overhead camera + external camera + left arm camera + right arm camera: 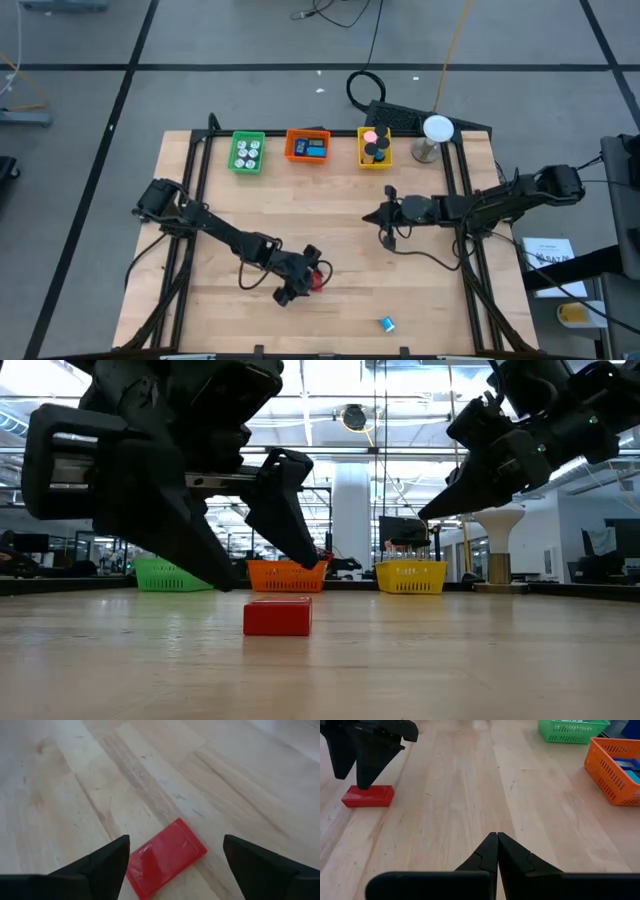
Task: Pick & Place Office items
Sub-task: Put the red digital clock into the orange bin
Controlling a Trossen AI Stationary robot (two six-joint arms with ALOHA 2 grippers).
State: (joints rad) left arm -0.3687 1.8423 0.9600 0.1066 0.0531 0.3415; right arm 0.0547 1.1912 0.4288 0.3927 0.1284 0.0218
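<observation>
Red block (318,280) lies flat on the wooden counter (330,210) in the near-centre area, with the left end effector (303,272) positioned directly over it. Fingers of the left end effector are spread wide, one on each side of the block, and neither finger (100,865) contacts it; the left wrist view shows the block (165,856) on the bare wood between the two dark fingertips. In the low view the block (277,616) rests on the surface below the spread fingers. A small blue item (386,323) lies alone close to the near edge of the counter, to the right of the red block and well apart from it. Farther back, the right end effector (372,215) is held above the right-centre area of the counter with its fingers pressed together and nothing between them. Along the far edge stand three trays in a row: a green tray (247,152) holding white pieces, an orange tray (308,146) holding blue pieces, and a yellow tray (375,148) holding pink and black pieces. A stand with a white flared top sits just beside the yellow tray at the far right corner.
</observation>
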